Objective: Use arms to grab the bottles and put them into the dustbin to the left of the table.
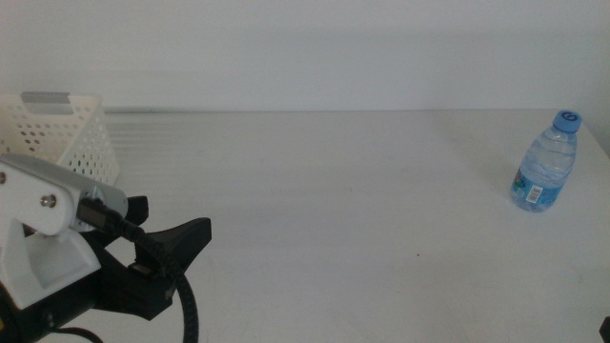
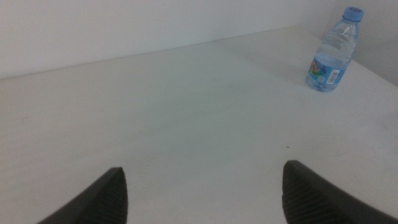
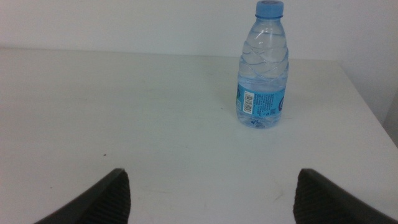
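One water bottle [image 1: 546,162] stands upright at the table's [image 1: 334,210] far right. Only the middle view shows the basket [image 1: 67,138], far left, behind the left gripper [image 2: 202,193]. Both it and the right gripper [image 3: 211,196] gape empty.

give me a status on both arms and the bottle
Left gripper open, empty, by the dustbin. Right gripper open, empty, facing the bottle. Bottle upright, far right of table. Nothing in the way.

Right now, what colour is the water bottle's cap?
Blue; the water bottle's cap shows best in the right wrist view.
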